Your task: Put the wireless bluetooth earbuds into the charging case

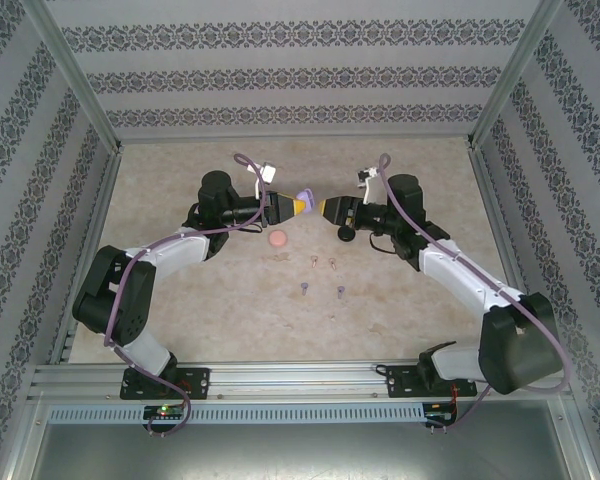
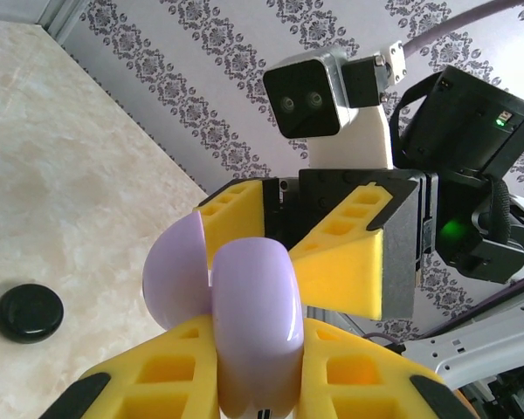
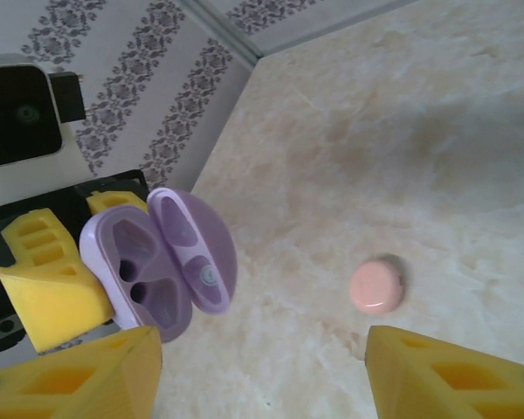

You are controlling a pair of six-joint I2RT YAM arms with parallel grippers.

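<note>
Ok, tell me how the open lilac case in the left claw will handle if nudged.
The lilac case looks glossy and rounded, so it may twist or slip in the left claw. Its lid stands open on a hinge; a nudge there would likely swing it.

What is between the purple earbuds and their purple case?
Two small pinkish items. The lilac case, held in the left fingers, is open with empty-looking wells; the lilac earbuds lie uncovered on the table.
</note>
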